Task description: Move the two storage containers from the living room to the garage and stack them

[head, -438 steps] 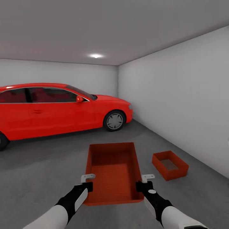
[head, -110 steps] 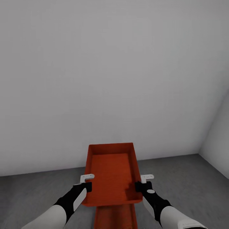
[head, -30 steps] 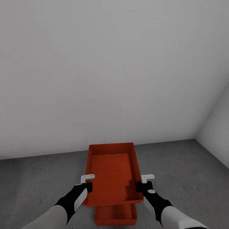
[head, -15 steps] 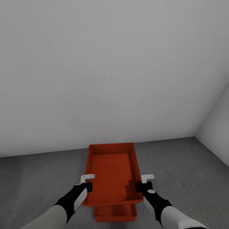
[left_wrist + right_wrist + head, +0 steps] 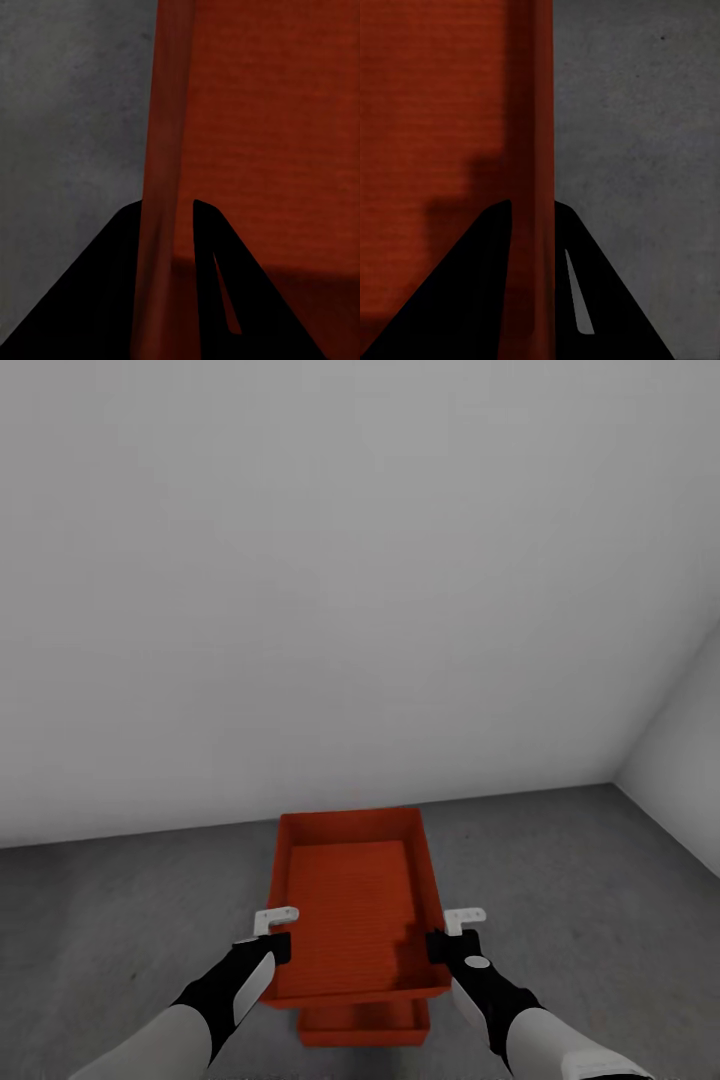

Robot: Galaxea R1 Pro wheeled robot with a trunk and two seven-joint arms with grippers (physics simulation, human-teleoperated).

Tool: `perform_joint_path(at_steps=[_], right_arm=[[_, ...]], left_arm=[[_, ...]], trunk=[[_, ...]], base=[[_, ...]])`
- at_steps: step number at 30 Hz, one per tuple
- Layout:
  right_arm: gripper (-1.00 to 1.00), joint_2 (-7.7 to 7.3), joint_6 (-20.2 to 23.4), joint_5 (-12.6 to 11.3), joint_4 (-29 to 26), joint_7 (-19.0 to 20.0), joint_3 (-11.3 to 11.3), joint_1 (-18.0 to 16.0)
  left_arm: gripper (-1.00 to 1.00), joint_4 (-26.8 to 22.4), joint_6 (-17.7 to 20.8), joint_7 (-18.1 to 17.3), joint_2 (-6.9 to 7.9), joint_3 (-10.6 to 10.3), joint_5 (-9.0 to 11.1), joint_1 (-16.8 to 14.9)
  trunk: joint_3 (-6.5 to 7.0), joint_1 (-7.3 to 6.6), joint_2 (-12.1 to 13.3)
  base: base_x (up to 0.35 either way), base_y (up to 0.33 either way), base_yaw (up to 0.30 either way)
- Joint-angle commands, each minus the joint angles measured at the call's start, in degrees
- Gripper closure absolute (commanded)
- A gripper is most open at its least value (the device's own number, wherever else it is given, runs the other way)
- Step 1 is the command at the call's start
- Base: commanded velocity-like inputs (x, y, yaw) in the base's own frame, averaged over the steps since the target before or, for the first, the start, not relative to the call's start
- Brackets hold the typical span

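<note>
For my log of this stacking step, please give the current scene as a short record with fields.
place: garage, grey floor, white wall
held container: orange-red bin, carried level
left gripper: shut on the bin's left wall
right gripper: shut on its right wall
second container: bin on the floor, below the held one
stacked: not yet

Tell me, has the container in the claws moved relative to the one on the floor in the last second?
Yes. The held container now covers more of the floor container, whose visible strip below it has shrunk, so it has come further over it.
</note>
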Motion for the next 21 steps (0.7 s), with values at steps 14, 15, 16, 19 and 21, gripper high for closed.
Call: perform_joint_path(at_steps=[14,15,16,19,21], right_arm=[[1.00,-0.47,0.1,0.2,0.1,-1.9,-1.2,0.0],[1.00,-0.47,0.1,0.2,0.1,-1.9,-1.2,0.0],[1.00,-0.47,0.1,0.2,0.1,-1.9,-1.2,-0.1],[1.00,-0.49,0.1,0.2,0.1,-1.9,-1.2,0.0],[1.00,-0.48,0.2,0.2,0.1,-1.9,-1.2,0.0]], left_arm=[[1.00,-0.2,-0.7,0.8,1.11,1.5,-1.7,-0.1],[1.00,-0.2,-0.7,0.8,1.11,1.5,-1.7,-0.1],[1.00,-0.2,-0.7,0.8,1.10,1.5,-1.7,-0.1],[1.00,-0.2,-0.7,0.8,1.10,1.5,-1.7,-0.1],[1.00,-0.2,-0.7,0.8,1.11,1.5,-1.7,-0.1]], trunk=[[-1.34,0.00,-0.1],[-1.43,0.00,-0.1],[-1.53,0.00,-0.1],[-1.80,0.00,-0.1],[-1.98,0.00,-0.1]], base=[[0.000,0.000,0.000],[0.000,0.000,0.000],[0.000,0.000,0.000],[0.000,0.000,0.000],[0.000,0.000,0.000]])
